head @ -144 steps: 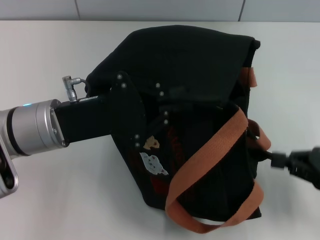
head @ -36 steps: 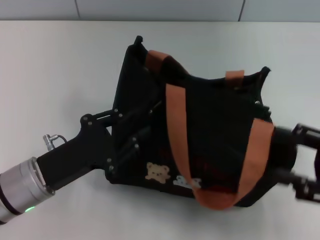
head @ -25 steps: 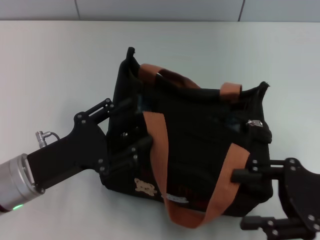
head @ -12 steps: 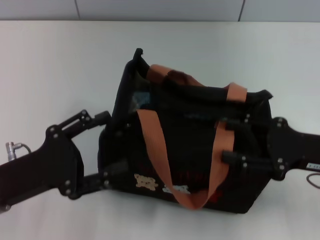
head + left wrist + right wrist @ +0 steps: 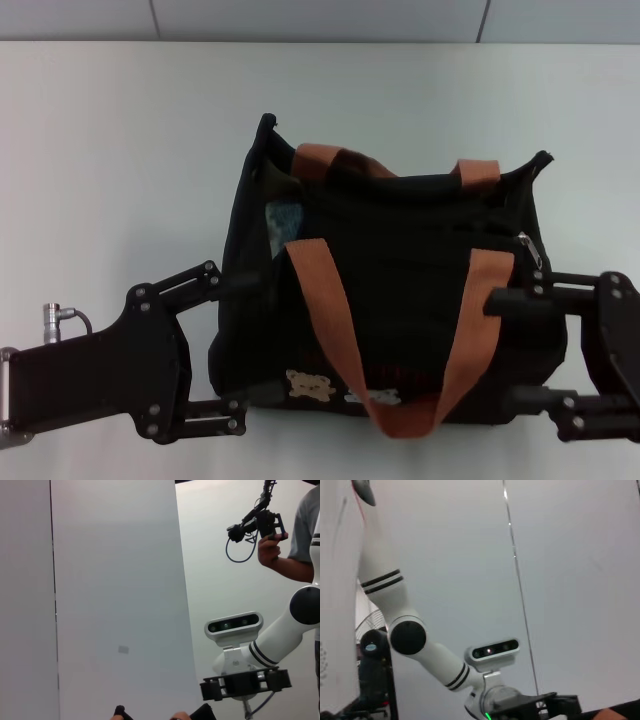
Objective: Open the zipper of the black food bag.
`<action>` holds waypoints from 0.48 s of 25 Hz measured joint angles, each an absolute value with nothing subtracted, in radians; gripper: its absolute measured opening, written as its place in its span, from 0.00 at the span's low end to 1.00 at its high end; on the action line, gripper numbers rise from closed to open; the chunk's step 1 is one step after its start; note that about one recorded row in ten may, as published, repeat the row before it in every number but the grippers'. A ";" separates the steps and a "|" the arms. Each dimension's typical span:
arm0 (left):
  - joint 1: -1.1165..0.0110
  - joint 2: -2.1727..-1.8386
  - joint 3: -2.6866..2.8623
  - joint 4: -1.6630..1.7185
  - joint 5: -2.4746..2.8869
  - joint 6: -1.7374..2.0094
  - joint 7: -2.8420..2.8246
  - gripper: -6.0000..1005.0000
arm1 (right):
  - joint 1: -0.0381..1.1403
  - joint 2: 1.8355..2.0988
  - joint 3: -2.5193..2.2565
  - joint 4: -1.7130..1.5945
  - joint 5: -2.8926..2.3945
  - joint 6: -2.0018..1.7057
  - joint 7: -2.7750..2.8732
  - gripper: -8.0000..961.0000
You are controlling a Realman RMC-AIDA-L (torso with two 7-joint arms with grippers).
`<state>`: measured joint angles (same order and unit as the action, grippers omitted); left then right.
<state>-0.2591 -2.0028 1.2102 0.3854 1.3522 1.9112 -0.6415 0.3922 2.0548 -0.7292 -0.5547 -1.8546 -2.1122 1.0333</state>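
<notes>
The black food bag [image 5: 400,290] stands upright mid-table, its bear and animal patches [image 5: 310,386] facing me and one orange-brown handle [image 5: 325,300] draped over the front, the other at the back rim. The zipper's silver pull tab [image 5: 524,243] sits at the bag's right end. The rim gapes at the left end, where something pale teal [image 5: 283,220] shows inside. My left gripper [image 5: 226,345] is open, its fingers spread either side of the bag's left end. My right gripper [image 5: 512,350] is open too, with its fingers against the bag's right end below the pull tab.
White tabletop [image 5: 120,150] surrounds the bag, with a wall seam along the far edge. The left wrist view shows the other arm's wrist camera [image 5: 234,625] and a person's hand [image 5: 270,550] holding a device. The right wrist view shows the opposite arm [image 5: 430,655].
The bag has gone from slumped and tilted to upright and has settled lower. The left gripper dropped toward the front left. The right gripper drew back to the bag's right end.
</notes>
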 joint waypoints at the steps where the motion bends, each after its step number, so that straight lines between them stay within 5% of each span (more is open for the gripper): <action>1: -0.259 -2.003 1.204 0.387 1.350 1.913 -0.639 0.82 | 0.390 2.055 -0.731 -0.560 -1.858 -2.116 1.033 0.73; 12: -0.253 -1.991 1.115 0.404 1.359 1.971 -0.626 0.82 | 0.391 2.061 -0.732 -0.564 -1.871 -2.078 1.035 0.73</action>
<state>-0.2532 -1.9907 1.1149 0.4044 1.3586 1.9710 -0.6265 0.3914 2.0610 -0.7317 -0.5641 -1.8709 -2.0781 1.0350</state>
